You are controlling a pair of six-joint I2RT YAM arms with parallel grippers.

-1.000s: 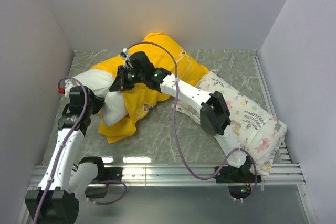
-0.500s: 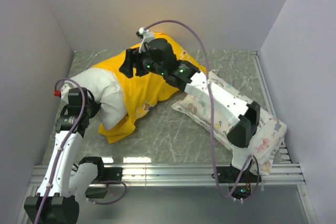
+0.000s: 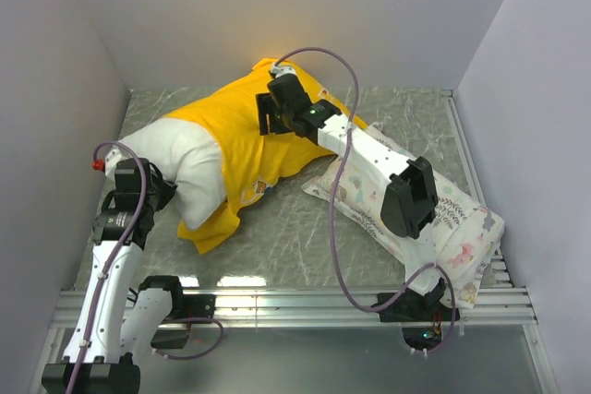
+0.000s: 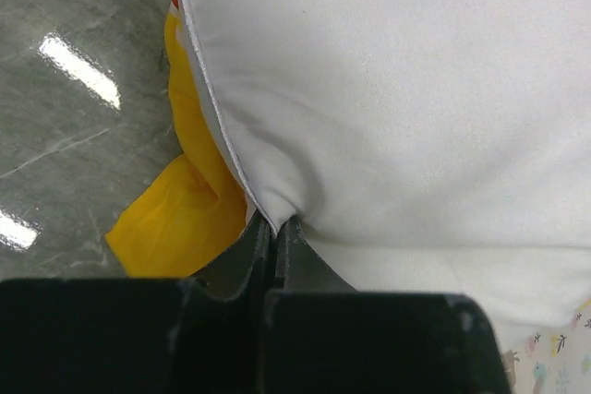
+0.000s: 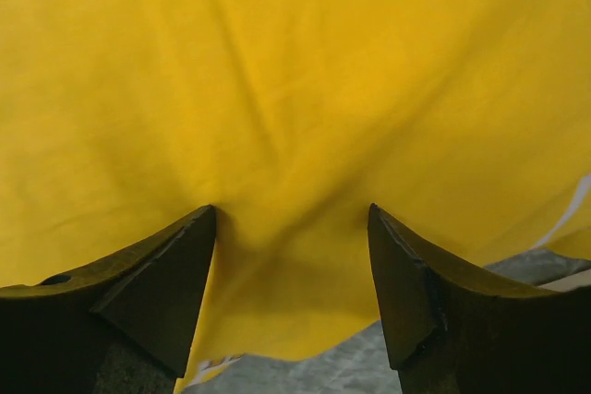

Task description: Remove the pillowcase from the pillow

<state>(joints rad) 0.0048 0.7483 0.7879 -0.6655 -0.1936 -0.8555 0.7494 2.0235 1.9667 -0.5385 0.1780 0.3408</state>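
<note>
The plain white pillow (image 3: 180,161) lies at the left of the table, its near end bare and its far end still inside the yellow pillowcase (image 3: 254,140). My left gripper (image 3: 159,189) is shut on a pinch of the pillow's seam edge (image 4: 277,214); white pillow (image 4: 388,89) fills the left wrist view, with a yellow fold of pillowcase (image 4: 175,219) beside it. My right gripper (image 3: 268,119) stands open over the far part of the pillowcase (image 5: 295,71). Its fingertips (image 5: 205,219) press on the yellow cloth and nothing is pinched between them (image 5: 291,214).
A second white pillow printed with small pastel figures (image 3: 434,209) lies at the right under the right arm. Grey walls close in the left, back and right sides. A metal rail (image 3: 295,302) runs along the near edge of the marbled table (image 3: 295,237).
The right gripper opened, let go of the pillowcase and moved from its near edge to its far right part. More of the white pillow shows. The left gripper kept its grip.
</note>
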